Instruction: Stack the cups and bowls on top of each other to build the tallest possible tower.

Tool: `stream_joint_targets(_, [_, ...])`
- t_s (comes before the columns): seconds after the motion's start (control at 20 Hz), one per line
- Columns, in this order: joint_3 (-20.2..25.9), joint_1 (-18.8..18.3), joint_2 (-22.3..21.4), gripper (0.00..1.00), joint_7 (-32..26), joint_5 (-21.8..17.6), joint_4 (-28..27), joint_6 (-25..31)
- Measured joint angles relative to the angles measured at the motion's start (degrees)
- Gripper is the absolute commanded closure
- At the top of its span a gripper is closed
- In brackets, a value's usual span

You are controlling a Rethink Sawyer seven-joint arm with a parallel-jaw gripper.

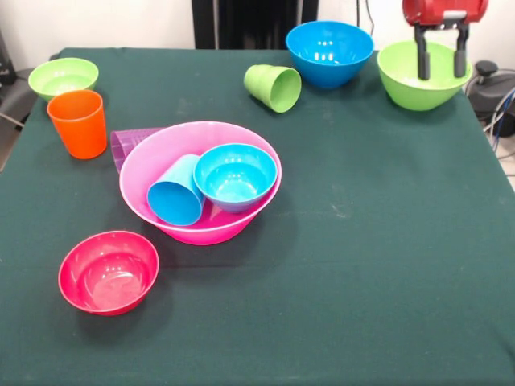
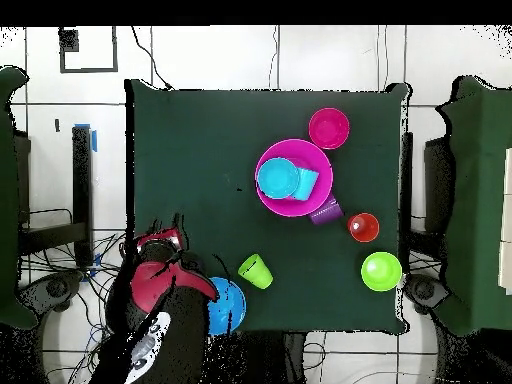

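The large pink bowl (image 1: 201, 186) is sitting a little left of the table's middle in the front view and is serving as the base of the tower. Inside it, a small light blue bowl (image 1: 236, 174) is resting upright at its 3 o'clock side, and a light blue cup (image 1: 175, 193) is lying on its side at its 8 o'clock, mouth toward the camera, touching the small bowl. Nothing is rising above the rim by much, so the tower is barely beginning.

A purple cup (image 1: 125, 145) is lying tipped just behind the pink bowl at its 10 o'clock, partly hidden by the rim. The orange cup (image 1: 78, 122) is standing upright beside it, and a small green bowl (image 1: 63, 77) is sitting beyond at 10 o'clock. The red bowl (image 1: 108, 271) is waiting at 7 o'clock, apart from the base. At 1 o'clock a light green cup (image 1: 273, 87) is lying on its side, with the medium blue bowl (image 1: 329, 52) behind it.

At 2 o'clock, well apart, the gripper (image 1: 441, 63) is hanging in front of the medium green bowl (image 1: 423, 74), its two fingers spread and holding nothing. Judging from this, seven pieces are left to stack.
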Motion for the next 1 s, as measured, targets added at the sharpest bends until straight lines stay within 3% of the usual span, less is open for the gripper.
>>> stream_joint_targets(0.25, [2.89, -1.09, -5.18, 0.00, 0.00, -0.10, 2.49, 2.16])
stream_joint_targets(0.45, [8.01, -5.07, -8.87, 0.00, 0.00, -2.06, 5.45, 2.16])
stream_joint_targets(0.7, [22.03, -17.67, -11.48, 0.00, 0.00, -7.38, 10.50, 2.19])
stream_joint_targets(0.75, [26.21, -21.61, -11.39, 0.00, 0.00, -7.44, 12.05, 2.39])
stream_joint_targets(1.0, [33.72, -28.64, -11.25, 0.00, 0.00, -4.55, 16.12, 5.09])
